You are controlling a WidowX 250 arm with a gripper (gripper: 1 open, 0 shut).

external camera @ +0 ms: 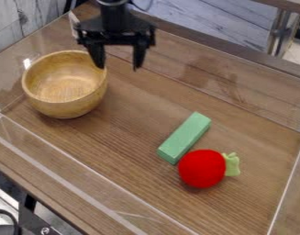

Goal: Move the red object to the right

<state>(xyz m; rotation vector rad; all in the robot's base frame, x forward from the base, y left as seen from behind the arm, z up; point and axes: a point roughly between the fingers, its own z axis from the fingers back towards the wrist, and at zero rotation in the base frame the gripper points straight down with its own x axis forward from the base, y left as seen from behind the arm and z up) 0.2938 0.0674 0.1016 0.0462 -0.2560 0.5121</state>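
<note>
The red object [204, 168], a small round toy fruit with a pale green leafy stem, lies on the wooden table toward the front right. My gripper [117, 59] hangs at the back left, just right of the wooden bowl [64, 83] and far from the fruit. Its two black fingers [98, 55] point down and stand apart with nothing between them.
A flat green rectangular block [185, 137] lies diagonally just behind and left of the red fruit. A clear low wall [139, 209] rims the table's front and sides.
</note>
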